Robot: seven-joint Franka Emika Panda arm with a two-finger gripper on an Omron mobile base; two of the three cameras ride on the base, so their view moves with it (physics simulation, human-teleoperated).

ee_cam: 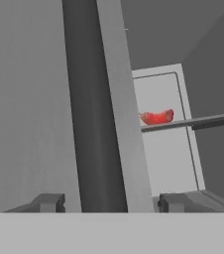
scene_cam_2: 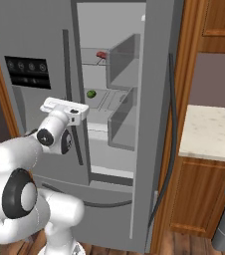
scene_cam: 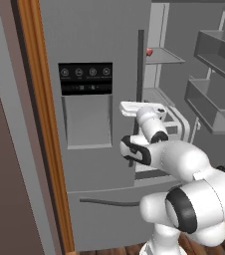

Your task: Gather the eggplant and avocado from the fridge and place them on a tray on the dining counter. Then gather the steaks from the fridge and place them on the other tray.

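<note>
The grey fridge has its left door closed and its right door swung open. A red steak lies on an upper shelf inside. On a lower shelf sits the small green avocado. The eggplant, both trays and the dining counter are out of view. My gripper is open close to the left door's dark bar handle. The bar rises between the two fingertips; I cannot tell whether they touch it.
The open right door carries grey bins and stands out to the right. A wooden panel borders the fridge on the left. To the right is a wooden cabinet with a pale stone counter.
</note>
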